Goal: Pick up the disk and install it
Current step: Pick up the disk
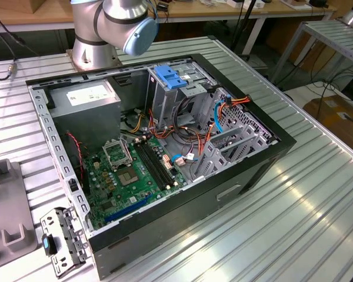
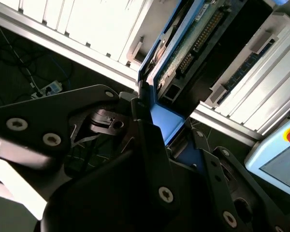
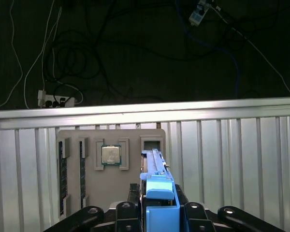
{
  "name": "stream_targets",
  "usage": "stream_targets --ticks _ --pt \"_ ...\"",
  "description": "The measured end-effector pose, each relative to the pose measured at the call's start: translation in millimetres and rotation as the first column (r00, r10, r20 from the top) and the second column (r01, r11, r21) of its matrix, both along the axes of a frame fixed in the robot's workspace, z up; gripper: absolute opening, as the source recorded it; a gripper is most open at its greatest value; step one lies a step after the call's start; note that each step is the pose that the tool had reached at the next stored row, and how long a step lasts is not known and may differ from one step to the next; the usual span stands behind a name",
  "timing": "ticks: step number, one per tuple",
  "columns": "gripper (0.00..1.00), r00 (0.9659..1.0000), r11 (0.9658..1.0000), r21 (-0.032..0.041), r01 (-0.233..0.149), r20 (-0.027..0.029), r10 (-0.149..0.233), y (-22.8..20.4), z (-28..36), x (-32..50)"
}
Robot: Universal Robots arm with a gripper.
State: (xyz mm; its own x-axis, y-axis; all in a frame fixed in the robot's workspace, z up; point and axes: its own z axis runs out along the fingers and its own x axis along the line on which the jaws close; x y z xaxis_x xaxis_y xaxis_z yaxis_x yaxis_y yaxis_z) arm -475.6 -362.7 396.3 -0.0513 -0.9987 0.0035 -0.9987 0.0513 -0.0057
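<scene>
My claw (image 3: 160, 210) is pinched on the disk (image 3: 156, 170) by its blue frame, one black finger (image 2: 148, 129) pressed to each side. The disk stands on edge between them, and its circuit-board face (image 2: 184, 44) shows in the second wrist view. Just past its far end lies a grey tray (image 3: 87, 140) on the ribbed metal table (image 3: 241, 159). The tray holds a processor chip (image 3: 110, 155) and two memory sticks (image 3: 62, 176). Nothing stands between me and the tray. Beyond the table edge, cables and a power strip (image 3: 55, 100) lie on the dark floor. In the exterior view, the open computer case (image 1: 165, 153) sits on the table with its blue-handled drive cage (image 1: 169, 77).
</scene>
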Motion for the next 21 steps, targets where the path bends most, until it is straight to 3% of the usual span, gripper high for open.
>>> stream_targets --ticks 5,11,21 --pt "0.37 1.0000 1.0000 -0.0001 0.000 -0.0001 0.000 0.0 1.5 0.0" --pt "0.37 1.0000 1.0000 0.0000 0.000 0.0000 0.000 0.0 11.6 0.0" --pt "0.37 1.0000 1.0000 0.0000 0.000 0.0000 0.000 0.0 22.6 0.0"
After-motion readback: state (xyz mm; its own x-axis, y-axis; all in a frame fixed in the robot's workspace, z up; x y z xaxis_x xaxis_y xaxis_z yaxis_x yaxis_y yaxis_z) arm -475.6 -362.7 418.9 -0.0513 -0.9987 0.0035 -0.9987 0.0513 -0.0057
